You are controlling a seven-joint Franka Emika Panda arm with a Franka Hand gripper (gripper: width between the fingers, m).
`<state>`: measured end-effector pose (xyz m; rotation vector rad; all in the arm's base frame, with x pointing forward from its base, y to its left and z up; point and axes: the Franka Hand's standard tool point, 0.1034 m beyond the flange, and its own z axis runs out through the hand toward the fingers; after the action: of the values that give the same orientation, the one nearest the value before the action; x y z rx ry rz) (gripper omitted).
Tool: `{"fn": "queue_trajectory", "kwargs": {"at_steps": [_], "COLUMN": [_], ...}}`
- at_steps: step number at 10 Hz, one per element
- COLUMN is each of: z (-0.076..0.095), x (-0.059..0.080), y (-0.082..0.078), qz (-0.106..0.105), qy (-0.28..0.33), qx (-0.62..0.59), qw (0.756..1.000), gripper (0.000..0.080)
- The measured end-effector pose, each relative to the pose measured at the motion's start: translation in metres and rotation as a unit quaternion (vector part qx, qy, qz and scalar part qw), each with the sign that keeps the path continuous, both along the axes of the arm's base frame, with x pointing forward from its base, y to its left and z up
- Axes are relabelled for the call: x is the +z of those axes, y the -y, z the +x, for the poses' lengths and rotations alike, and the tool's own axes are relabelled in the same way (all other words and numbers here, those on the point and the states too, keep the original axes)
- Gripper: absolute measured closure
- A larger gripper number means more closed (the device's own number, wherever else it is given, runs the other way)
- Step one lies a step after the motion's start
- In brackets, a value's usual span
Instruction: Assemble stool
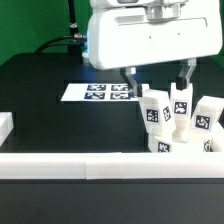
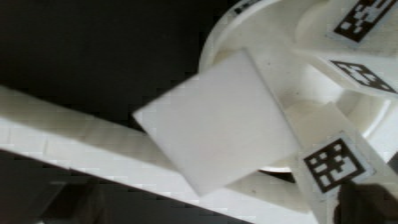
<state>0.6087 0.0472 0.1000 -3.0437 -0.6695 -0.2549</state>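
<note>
Stool (image 1: 180, 122) directly beneath tool (image 1: 158, 80)

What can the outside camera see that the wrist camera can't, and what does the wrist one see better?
Only the exterior view shows the gripper from outside, hanging open above the stool parts, plus the marker board flat on the black table.

Only the wrist view shows, close up, a plain flat white face tilted across the picture.

Both show the white stool pieces with black-and-white tags and a long white border rail.
</note>
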Motion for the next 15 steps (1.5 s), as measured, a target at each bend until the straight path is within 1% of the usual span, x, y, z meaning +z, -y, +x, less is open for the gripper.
{"fn": "queue_trajectory", "kwargs": {"at_steps": [2,3,4,7,8,9,11,14,15], "z": [0.0,0.001,0.001,0.002,0.003,0.003,0.003,0.004,0.004], "x": [0.0,-0.001,-0.003,-0.002,-0.001,-0.001,-0.001,0.011,0.011], "y": [0.008,0.01,0.009,0.003,0.003,0.003,0.001,-0.004,-0.004], "qz": [-0.018,-0.03,-0.044,-0.061,-0.071,-0.075,-0.074,-0.069,-0.069], "qy": [0.001,0.002,0.005,0.006,0.005,0.004,0.004,0.003,0.004], "qx": [0.056,0.093,0.141,0.204,0.229,0.234,0.22,0.204,0.203], "qw": [0.998,0.995,0.989,0.977,0.971,0.969,0.973,0.977,0.977], "gripper": [0.0151,0.0151,0.0151,0.0151,0.0151,0.0151,0.0151,0.0151,0.0151]}}
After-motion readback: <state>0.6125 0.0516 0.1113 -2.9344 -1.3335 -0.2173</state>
